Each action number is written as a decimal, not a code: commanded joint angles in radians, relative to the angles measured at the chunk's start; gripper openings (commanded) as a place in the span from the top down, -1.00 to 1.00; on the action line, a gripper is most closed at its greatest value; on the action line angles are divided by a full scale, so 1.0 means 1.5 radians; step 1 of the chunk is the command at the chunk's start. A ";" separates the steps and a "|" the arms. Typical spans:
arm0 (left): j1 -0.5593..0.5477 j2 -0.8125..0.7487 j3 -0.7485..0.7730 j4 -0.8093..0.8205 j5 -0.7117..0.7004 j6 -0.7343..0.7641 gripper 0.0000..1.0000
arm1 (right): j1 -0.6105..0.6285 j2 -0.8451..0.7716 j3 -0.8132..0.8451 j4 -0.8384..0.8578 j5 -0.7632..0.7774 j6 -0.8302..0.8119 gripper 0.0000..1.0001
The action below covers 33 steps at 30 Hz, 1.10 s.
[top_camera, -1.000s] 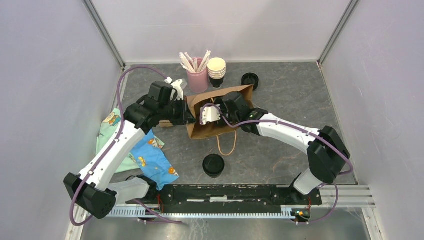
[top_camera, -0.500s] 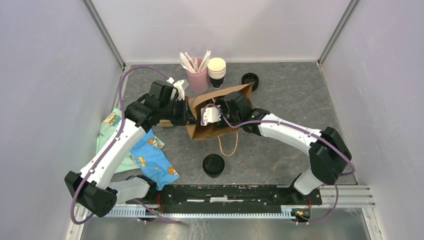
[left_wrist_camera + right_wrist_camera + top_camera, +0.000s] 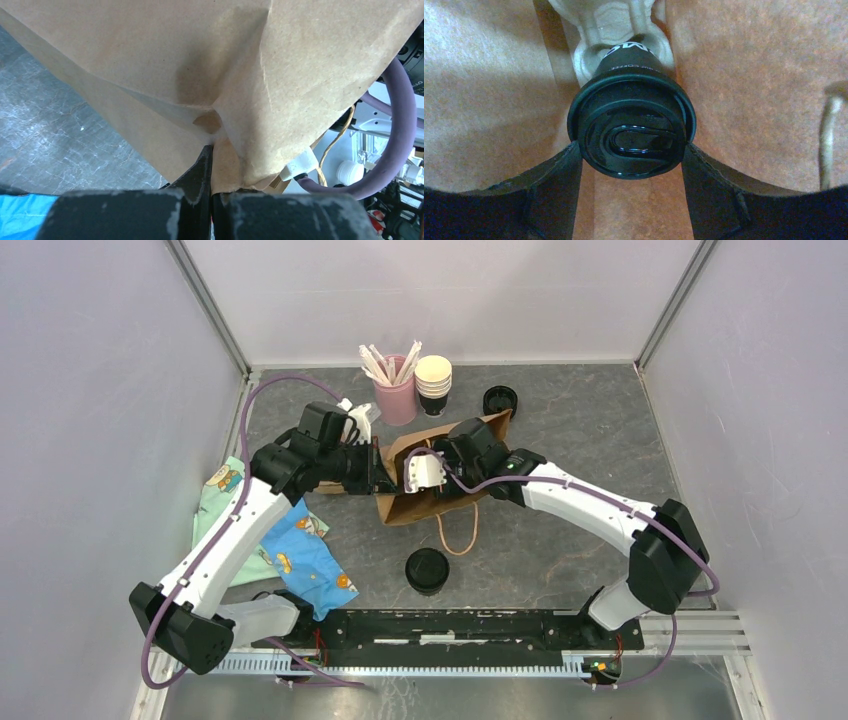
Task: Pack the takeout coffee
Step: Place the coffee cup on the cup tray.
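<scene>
Grey desk (image 3: pixel 580 420) is carrying the brown bag (image 3: pixel 396 508), and my left fingers (image 3: pixel 201 167) are pressing together on a fold of its paper. My right fingers (image 3: pixel 555 190) are pinching the takeout coffee (image 3: pixel 631 131) at its lid, inside the bag. Releasing it tilted, I am risking a toppled cup and a popped lid.

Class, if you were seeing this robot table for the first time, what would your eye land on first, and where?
A brown paper bag sits mid-table, its edge pinched by the shut left gripper. Inside it, the right gripper clasps a small black paper cup with a round black plastic lid. A pink cup of white sticks stands at the back.
</scene>
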State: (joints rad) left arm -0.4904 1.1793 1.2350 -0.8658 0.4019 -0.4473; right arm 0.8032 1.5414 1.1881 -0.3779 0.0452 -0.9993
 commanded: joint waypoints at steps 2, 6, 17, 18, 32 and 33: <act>-0.002 -0.014 -0.024 0.007 0.075 -0.020 0.96 | 0.003 0.001 0.044 -0.011 -0.001 -0.005 1.00; -0.001 -0.010 -0.021 0.005 0.078 -0.013 0.96 | 0.003 0.002 0.022 0.013 -0.001 -0.009 1.00; -0.002 -0.006 -0.013 0.000 0.068 -0.012 0.96 | 0.003 0.027 -0.058 0.171 -0.016 -0.060 1.00; -0.001 -0.005 -0.009 -0.002 0.065 -0.011 0.96 | 0.003 0.033 -0.049 0.163 -0.019 -0.057 1.00; -0.001 0.037 0.085 -0.053 0.107 -0.010 0.96 | 0.020 0.003 0.022 -0.022 0.014 0.025 1.00; -0.001 0.042 0.094 -0.058 0.117 -0.012 0.97 | 0.021 0.005 0.036 -0.051 0.018 0.035 1.00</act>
State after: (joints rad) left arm -0.4896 1.2247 1.3018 -0.9100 0.4736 -0.4473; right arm 0.8192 1.5852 1.1629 -0.3199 0.0544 -1.0119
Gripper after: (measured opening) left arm 0.023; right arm 0.714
